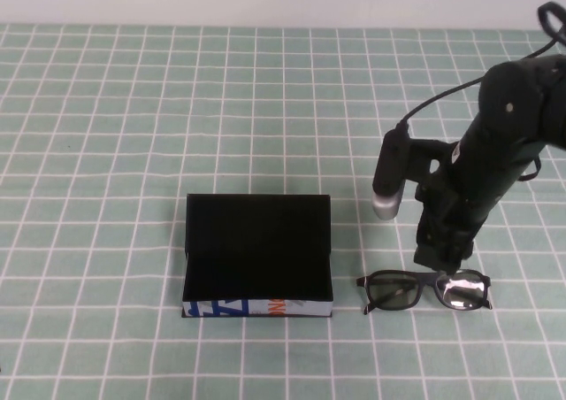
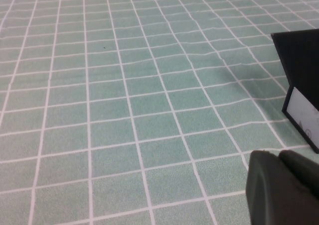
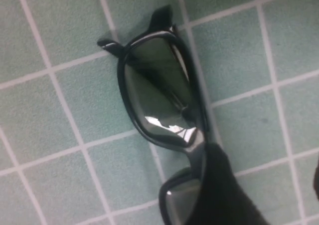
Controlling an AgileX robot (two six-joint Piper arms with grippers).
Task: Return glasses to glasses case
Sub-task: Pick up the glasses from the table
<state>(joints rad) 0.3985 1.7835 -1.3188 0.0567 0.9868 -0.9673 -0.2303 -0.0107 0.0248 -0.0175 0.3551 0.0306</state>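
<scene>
The black glasses [image 1: 424, 291] with dark tinted lenses lie folded on the tiled mat, just right of the glasses case [image 1: 256, 254]. The case stands open, its flap lid laid back and its white printed strip [image 1: 256, 308] facing me. My right gripper [image 1: 445, 263] hangs right over the glasses near their bridge. In the right wrist view the glasses [image 3: 159, 95] lie below my open right gripper [image 3: 269, 185]; one finger [image 3: 219, 190] lies over the frame's bridge and the other is at the picture's edge. My left gripper [image 2: 279, 158] is shut and empty, held above the mat well to the left of the case.
The green checked mat [image 1: 133, 108] covers the whole table. The right arm's black camera tube with a silver tip [image 1: 391, 174] hangs between the case and the arm. A cable [image 1: 442, 95] loops off the right arm.
</scene>
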